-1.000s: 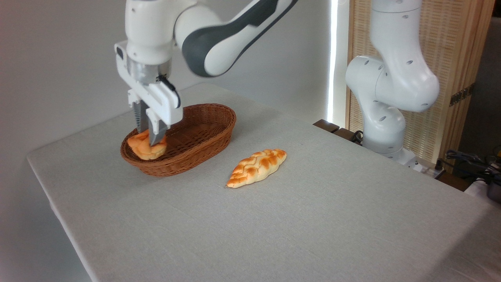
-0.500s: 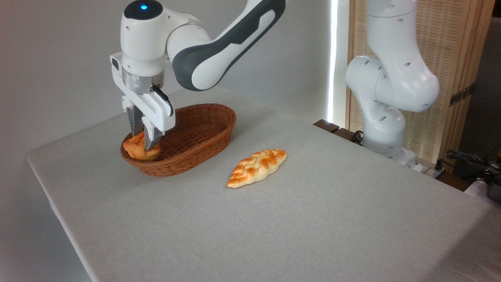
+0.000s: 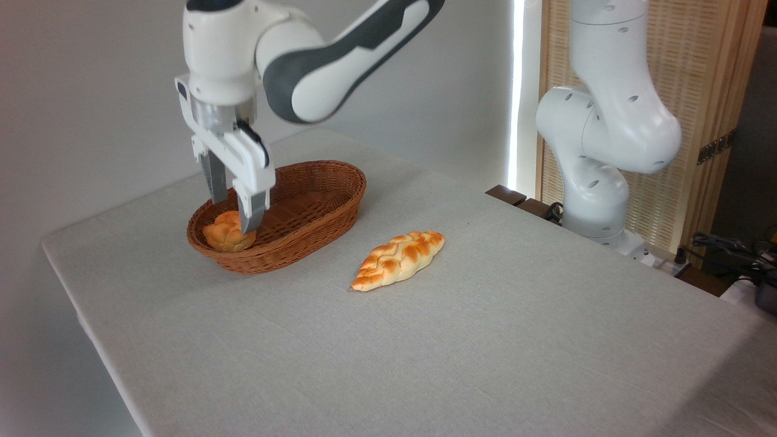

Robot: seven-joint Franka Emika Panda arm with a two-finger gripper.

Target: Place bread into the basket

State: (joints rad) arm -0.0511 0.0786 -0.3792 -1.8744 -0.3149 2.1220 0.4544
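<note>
So the bun is sitting inside the basket, down at its near-left end, right against the wicker wall. The gripper hangs just above it with its fingers spread apart, nothing between them. One finger comes down in front of the bun's right edge, and the other sits higher, behind it over the basket rim. Can't tell if that front fingertip is actually touching the bun or only overlapping it from this angle, but it's not clamped on it.

The bun is small, round and knotted, with an orange-golden top and a glossy look. The basket is a shallow oval of reddish-brown woven wicker, way wider than the bun, and the rest of it holds nothing else. The arm is smooth white plastic with a dark grey panel, arching in from the upper right of the basket.

To the right of the basket, a bit nearer the camera and well apart from it, lies a long flat braided loaf, golden with paler edges. Everything's on a table covered in a light grey cloth with a fine weave. Further right of the basket, past the table edge, stands a second chunky white robot arm in front of a slatted wooden screen.
</note>
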